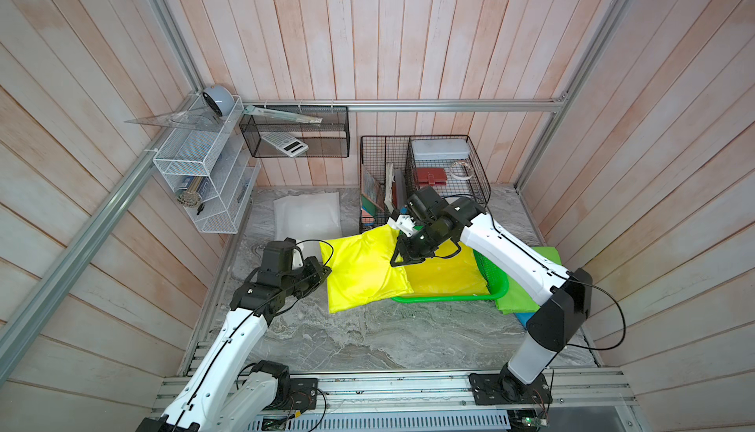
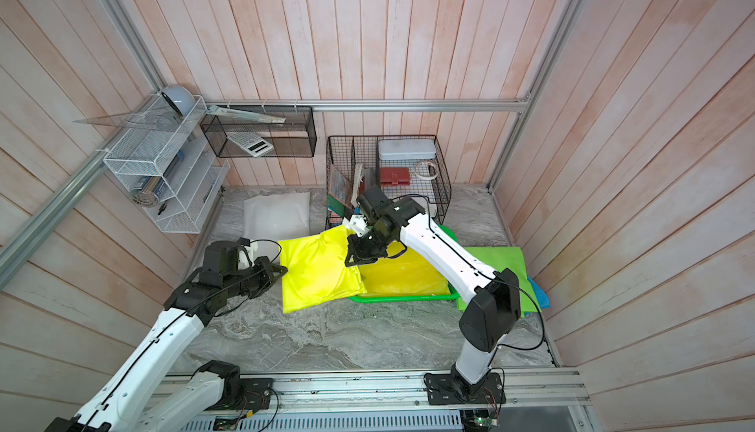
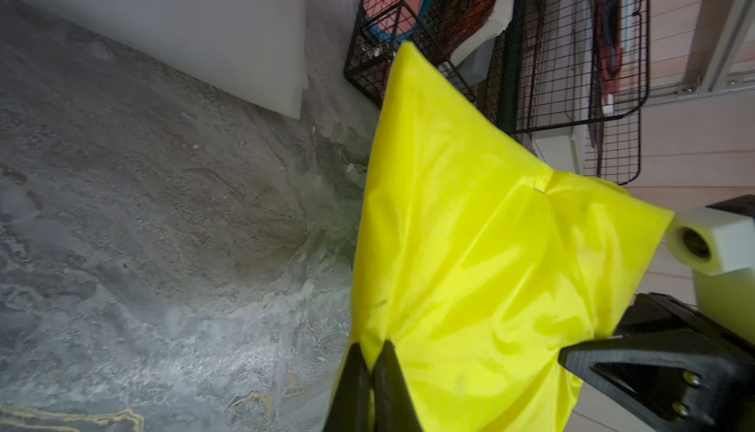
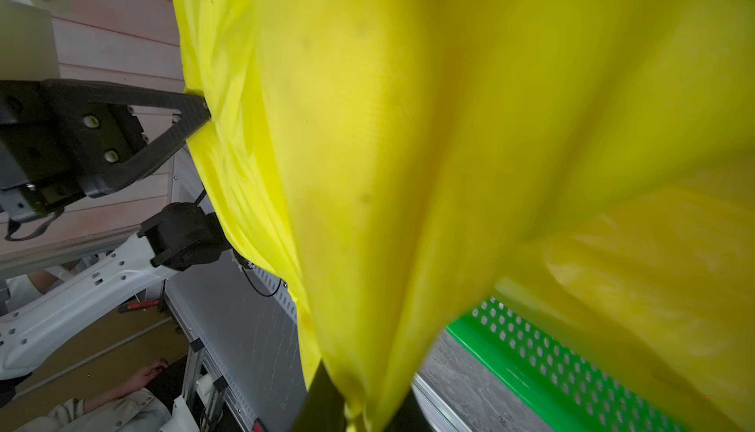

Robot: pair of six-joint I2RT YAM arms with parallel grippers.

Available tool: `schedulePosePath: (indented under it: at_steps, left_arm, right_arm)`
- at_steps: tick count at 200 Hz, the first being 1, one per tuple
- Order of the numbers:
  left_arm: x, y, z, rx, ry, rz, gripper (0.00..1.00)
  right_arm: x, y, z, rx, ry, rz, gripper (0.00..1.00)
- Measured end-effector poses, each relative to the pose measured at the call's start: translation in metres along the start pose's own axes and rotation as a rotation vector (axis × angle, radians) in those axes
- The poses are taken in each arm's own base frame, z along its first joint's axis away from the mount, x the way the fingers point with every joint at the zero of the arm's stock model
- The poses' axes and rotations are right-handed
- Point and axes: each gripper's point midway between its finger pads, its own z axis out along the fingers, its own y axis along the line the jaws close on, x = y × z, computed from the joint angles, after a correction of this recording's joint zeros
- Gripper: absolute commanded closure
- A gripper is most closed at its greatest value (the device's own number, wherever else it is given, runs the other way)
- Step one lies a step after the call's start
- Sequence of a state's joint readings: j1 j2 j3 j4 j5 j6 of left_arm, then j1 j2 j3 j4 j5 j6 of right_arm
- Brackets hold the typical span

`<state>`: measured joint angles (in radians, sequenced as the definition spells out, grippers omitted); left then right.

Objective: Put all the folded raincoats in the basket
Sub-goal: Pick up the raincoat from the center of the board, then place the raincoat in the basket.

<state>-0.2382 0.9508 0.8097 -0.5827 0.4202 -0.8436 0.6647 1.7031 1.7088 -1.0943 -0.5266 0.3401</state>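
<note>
Left end effector [image 3: 372, 354], right end effector [image 4: 363, 393] pinching raincoat [image 1: 363, 270]

Grey, marble-patterned tabletop [image 1: 367, 340] [image 2: 327, 336] inside a wood-panelled cell, its veined surface seen close up from the left wrist [image 3: 163, 205]. At the back left lies a flat white sheet [image 1: 308, 215] [image 2: 278, 213] [image 3: 184, 21]. Just to its right, against the back wall, stands a black wire desk organiser [image 1: 369, 156] [image 2: 337, 156]. Right of centre sits a bright green perforated basket [image 1: 449, 298] [image 2: 408, 297] [image 4: 531, 352]. Its right end meets a folded light-green sheet [image 1: 519, 299] [image 2: 502, 262], and a blue piece [image 1: 525, 319] [image 2: 539, 295] shows at that sheet's near edge. A yellow raincoat [image 1: 359, 270] [image 2: 314, 270] [image 3: 470, 266] [image 4: 408, 123] spreads from the basket's left end out over the marble; whether it touches the surface cannot be told.
</note>
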Motion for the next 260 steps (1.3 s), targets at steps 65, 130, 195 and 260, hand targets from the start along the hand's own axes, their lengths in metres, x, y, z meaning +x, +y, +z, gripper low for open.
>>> schedulePosePath:
  at_steps: [65, 130, 195, 260]
  left_arm:
    - [0.008, -0.096, 0.065, 0.032, 0.111, 0.137, 1.0]
    - [0.025, -0.143, 0.177, -0.04, 0.178, 0.213, 1.0]
    - [0.051, -0.114, 0.235, -0.145, 0.242, 0.224, 1.0]
    - [0.058, -0.108, 0.242, -0.174, 0.235, 0.241, 1.0]
  right_arm:
    - [0.006, -0.062, -0.081, 0.048, -0.176, 0.186, 0.95]
    - [0.018, -0.146, -0.116, 0.215, -0.27, 0.377, 0.95]
    - [0.021, -0.211, -0.086, 0.353, -0.126, 0.456, 0.94]
    - [0.029, -0.246, -0.063, 0.417, 0.016, 0.497, 0.68]
